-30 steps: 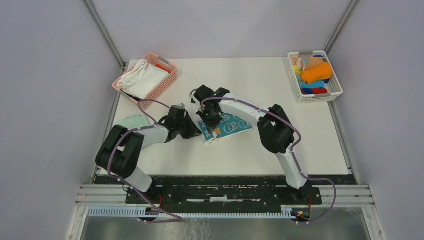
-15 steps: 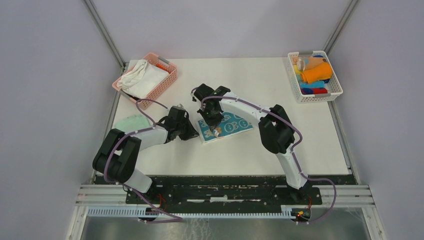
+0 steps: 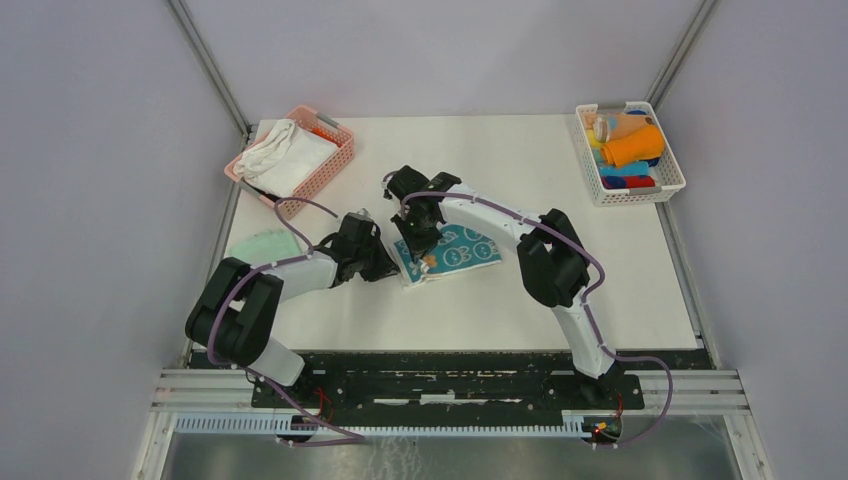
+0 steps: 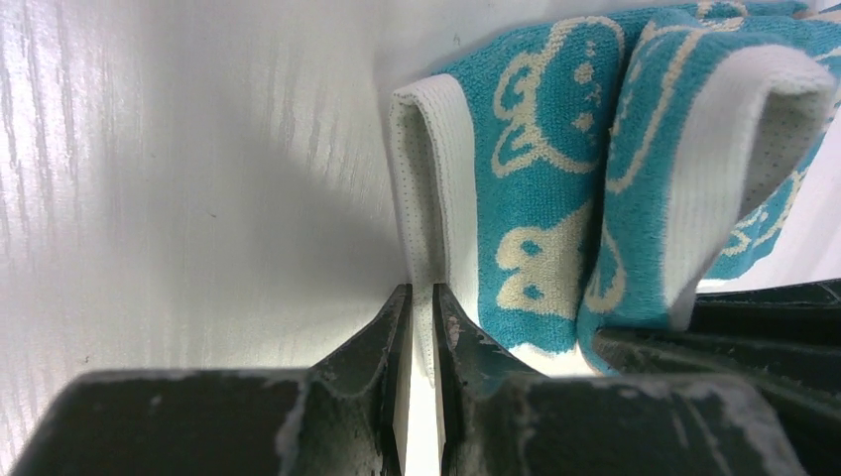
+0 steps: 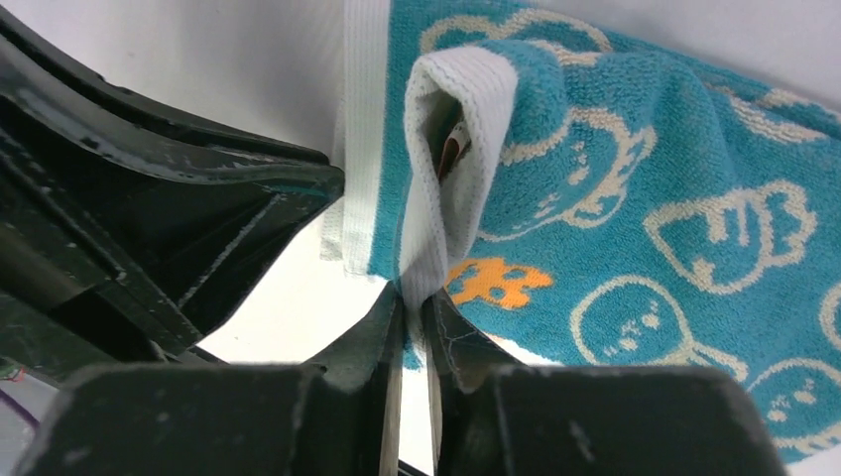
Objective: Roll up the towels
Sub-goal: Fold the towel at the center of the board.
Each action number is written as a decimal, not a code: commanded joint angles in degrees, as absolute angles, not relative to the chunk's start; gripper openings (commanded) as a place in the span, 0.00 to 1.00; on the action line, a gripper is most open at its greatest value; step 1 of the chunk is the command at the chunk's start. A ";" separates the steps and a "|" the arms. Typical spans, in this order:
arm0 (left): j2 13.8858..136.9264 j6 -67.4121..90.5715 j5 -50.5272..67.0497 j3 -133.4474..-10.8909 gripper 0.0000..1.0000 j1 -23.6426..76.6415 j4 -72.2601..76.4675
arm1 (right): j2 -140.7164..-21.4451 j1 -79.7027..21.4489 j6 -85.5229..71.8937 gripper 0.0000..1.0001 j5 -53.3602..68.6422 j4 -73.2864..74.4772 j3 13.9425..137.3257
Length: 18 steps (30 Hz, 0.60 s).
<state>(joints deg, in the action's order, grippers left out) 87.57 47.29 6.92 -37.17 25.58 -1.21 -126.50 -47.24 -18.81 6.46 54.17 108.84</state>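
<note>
A teal towel with cream cartoon prints and a white border (image 3: 455,250) lies on the white table near the middle. My left gripper (image 3: 388,268) is shut on the towel's white left edge (image 4: 424,198). My right gripper (image 3: 418,258) is shut on a raised fold of the towel's border (image 5: 451,149), lifted over the flat part (image 5: 674,218). The two grippers sit close together at the towel's left end. A pale green towel (image 3: 262,243) lies at the table's left edge.
A pink basket (image 3: 336,160) with a white towel (image 3: 285,155) stands at the back left. A white basket (image 3: 668,175) with rolled orange and blue towels stands at the back right. The left arm's body (image 5: 119,198) fills the left of the right wrist view.
My right gripper has barely moved with the towel's fold. The towel's left end has bunched closer to my left gripper.
</note>
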 commanded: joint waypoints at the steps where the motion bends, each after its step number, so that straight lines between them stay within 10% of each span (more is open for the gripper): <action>1: 85.89 45.40 4.49 -38.72 0.19 25.90 -1.88 | -126.08 -46.98 -21.32 0.26 11.16 48.53 107.92; 8: 80.70 45.18 0.12 -36.70 0.24 25.92 -4.87 | -119.67 -45.20 -19.24 0.47 18.87 46.85 105.10; 18: 73.18 44.06 -4.60 -43.21 0.34 29.73 -10.61 | -103.29 -27.34 -18.38 0.47 24.36 33.80 83.00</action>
